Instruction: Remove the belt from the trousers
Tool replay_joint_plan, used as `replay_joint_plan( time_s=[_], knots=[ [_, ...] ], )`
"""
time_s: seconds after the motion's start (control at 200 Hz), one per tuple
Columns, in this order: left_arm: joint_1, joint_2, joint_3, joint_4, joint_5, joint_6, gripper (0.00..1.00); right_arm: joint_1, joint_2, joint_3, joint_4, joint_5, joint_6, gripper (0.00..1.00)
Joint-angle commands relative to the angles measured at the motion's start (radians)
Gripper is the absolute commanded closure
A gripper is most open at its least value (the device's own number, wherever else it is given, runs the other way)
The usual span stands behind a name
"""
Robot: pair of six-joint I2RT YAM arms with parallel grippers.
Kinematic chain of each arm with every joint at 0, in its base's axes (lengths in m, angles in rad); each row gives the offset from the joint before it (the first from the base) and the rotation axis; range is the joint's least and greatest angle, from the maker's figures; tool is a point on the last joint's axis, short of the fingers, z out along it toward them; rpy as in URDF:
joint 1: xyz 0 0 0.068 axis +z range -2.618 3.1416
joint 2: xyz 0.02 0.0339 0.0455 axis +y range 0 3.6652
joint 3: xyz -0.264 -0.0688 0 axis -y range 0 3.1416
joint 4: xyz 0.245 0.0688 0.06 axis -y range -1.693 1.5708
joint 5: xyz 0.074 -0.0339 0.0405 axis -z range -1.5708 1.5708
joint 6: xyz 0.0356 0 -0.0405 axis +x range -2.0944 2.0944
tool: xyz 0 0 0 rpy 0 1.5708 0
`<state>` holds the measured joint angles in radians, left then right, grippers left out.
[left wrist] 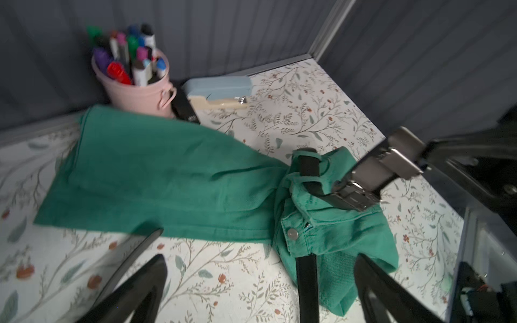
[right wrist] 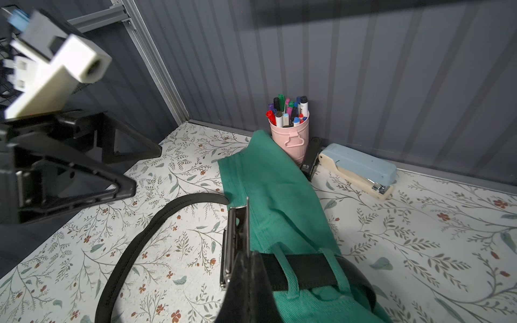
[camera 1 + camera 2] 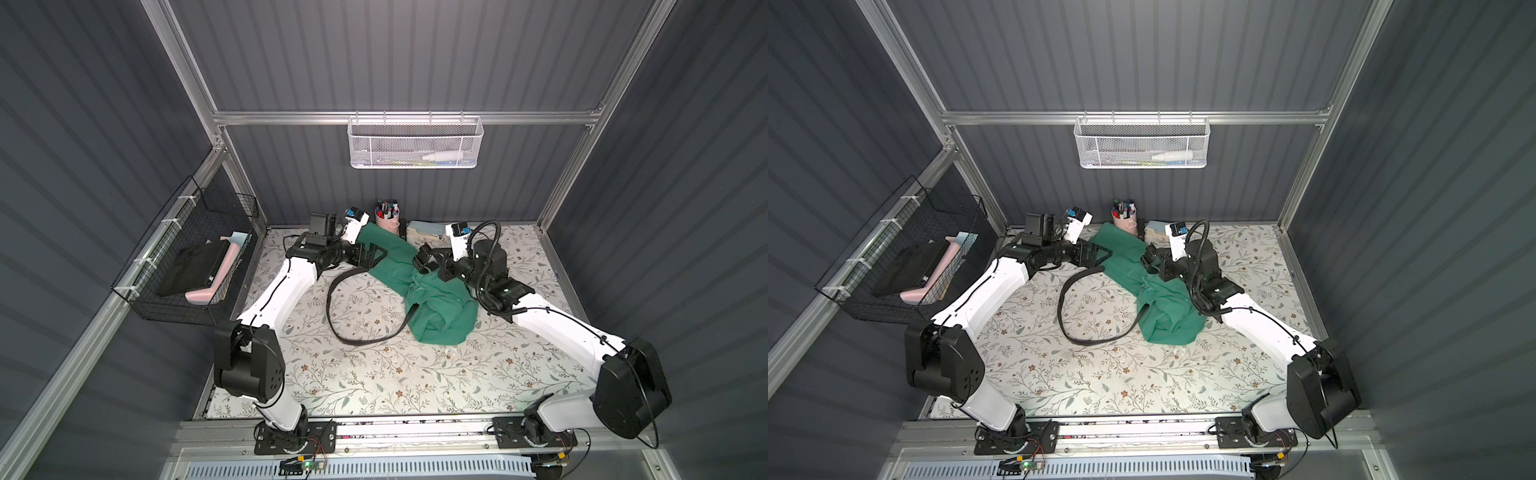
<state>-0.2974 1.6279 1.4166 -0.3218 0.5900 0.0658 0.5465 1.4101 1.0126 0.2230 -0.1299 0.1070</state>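
The green trousers (image 3: pixel 419 291) (image 3: pixel 1154 299) lie crumpled at the back of the mat, with one leg (image 1: pixel 167 179) stretched toward the pink cup. The black belt (image 3: pixel 332 307) (image 3: pixel 1065 307) curls in a wide loop on the mat and still runs through the waist loops (image 2: pixel 302 271). My right gripper (image 2: pixel 246 268) (image 3: pixel 422 262) is shut on the belt's metal buckle (image 2: pixel 235 240) (image 1: pixel 363 181) at the waistband. My left gripper (image 1: pixel 260 279) (image 3: pixel 376 257) hangs open by the trouser leg and grips nothing. The strap (image 1: pixel 307 285) lies on the mat below its fingers.
A pink cup of markers (image 3: pixel 387 218) and a blue stapler (image 3: pixel 424 230) stand against the back wall beside the trouser leg. A black wire basket (image 3: pixel 187 266) hangs on the left wall. A white mesh basket (image 3: pixel 415 143) hangs on the back wall.
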Motion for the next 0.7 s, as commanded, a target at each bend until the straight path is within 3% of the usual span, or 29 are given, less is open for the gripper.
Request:
replay_joint_plan(
  time_s=[0.0, 0.155, 0.415, 0.595, 0.695],
  knots=[
    [-0.097, 0.012, -0.058, 0.104, 0.039, 0.123, 0.01, -0.006, -0.008, 0.032, 0.007, 0.002, 0.016, 1.0],
    [-0.166, 0.12, -0.049, 0.191, 0.001, 0.11, 0.01, -0.005, -0.016, 0.032, 0.01, -0.007, 0.017, 1.0],
    [-0.186, 0.22, -0.033, 0.368, -0.01, 0.037, 0.03, -0.005, -0.02, 0.032, 0.013, 0.013, 0.025, 1.0],
    [-0.195, 0.243, -0.055, 0.514, -0.03, -0.042, 0.1, -0.006, -0.007, 0.044, 0.021, 0.01, 0.031, 1.0],
    [-0.199, 0.267, -0.023, 0.503, -0.001, -0.065, 0.22, -0.006, -0.001, 0.049, 0.024, 0.014, 0.038, 1.0]
  ],
)
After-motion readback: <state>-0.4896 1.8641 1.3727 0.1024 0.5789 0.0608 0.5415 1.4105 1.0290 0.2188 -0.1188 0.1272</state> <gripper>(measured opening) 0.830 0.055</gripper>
